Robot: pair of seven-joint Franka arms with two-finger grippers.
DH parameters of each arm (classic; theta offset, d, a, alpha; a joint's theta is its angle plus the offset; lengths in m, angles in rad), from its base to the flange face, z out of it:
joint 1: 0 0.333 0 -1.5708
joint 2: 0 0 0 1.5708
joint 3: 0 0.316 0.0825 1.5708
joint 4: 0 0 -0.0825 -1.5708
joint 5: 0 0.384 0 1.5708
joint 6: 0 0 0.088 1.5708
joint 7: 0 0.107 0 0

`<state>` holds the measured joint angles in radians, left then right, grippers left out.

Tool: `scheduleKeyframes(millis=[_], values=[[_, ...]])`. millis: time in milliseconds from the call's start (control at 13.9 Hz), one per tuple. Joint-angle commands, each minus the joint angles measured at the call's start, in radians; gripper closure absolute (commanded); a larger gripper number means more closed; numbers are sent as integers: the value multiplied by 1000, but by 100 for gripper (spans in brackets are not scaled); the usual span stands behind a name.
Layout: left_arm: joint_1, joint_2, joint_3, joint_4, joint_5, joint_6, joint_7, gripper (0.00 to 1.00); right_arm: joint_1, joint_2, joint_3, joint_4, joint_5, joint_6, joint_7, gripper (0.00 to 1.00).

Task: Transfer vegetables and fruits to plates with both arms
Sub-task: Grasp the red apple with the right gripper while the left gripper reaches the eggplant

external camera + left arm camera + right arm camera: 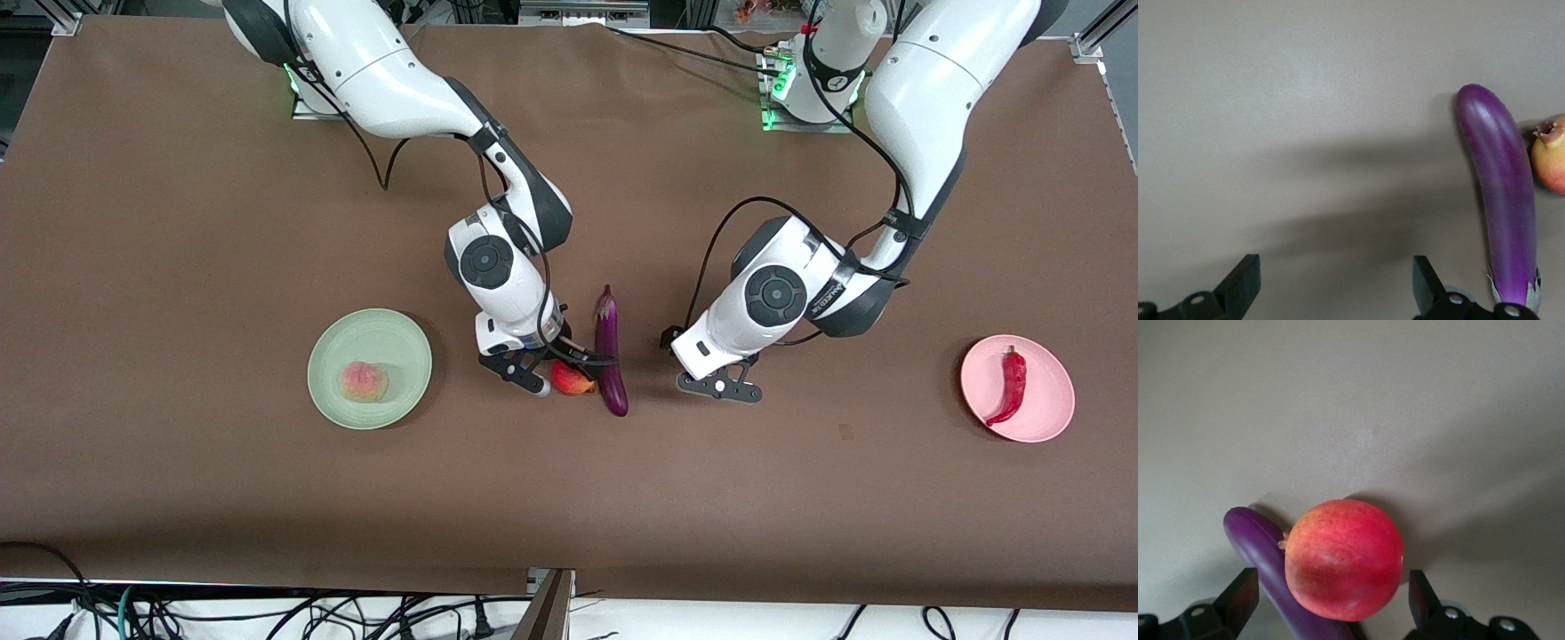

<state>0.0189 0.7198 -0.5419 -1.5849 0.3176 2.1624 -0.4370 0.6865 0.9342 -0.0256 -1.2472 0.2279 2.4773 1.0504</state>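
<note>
Glossy smooth-skinned eggplant [611,356], matt brown table covering [178,267], smooth matt plates [333,391], glossy white plastic-looking arm shells [382,71].

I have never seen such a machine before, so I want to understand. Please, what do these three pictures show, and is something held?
Two white robot arms work at a brown table. One picture looks down from a high camera; the other two come from cameras on the wrists. The right gripper has open fingers around a red fruit that touches an eggplant. The left gripper is open over bare table beside the eggplant. A peach lies on the green plate, a chili on the pink plate. Nothing is held.
</note>
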Motion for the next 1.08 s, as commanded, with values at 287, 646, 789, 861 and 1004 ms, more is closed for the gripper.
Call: scheduleKeyframes(millis=[287, 646, 789, 861, 1004], values=[[-4, 7, -4, 14, 12, -10, -8, 0, -1, 43, 1, 34, 1, 34, -7, 33], [-2, 7, -4, 14, 12, -10, -8, 0, -37, 9, 3, 37, 5, -21, -53, 70], [-2, 7, -4, 14, 12, -10, -9, 0, -70, -29, 3, 37, 10, -89, -133, 70], [-4, 7, -4, 13, 12, -13, -11, 0, -93, -47, 4, 35, 11, -147, -177, 70], [-17, 4, -6, 17, -1, -12, -28, 0, -155, -93, 3, 35, 14, -280, -347, 70]])
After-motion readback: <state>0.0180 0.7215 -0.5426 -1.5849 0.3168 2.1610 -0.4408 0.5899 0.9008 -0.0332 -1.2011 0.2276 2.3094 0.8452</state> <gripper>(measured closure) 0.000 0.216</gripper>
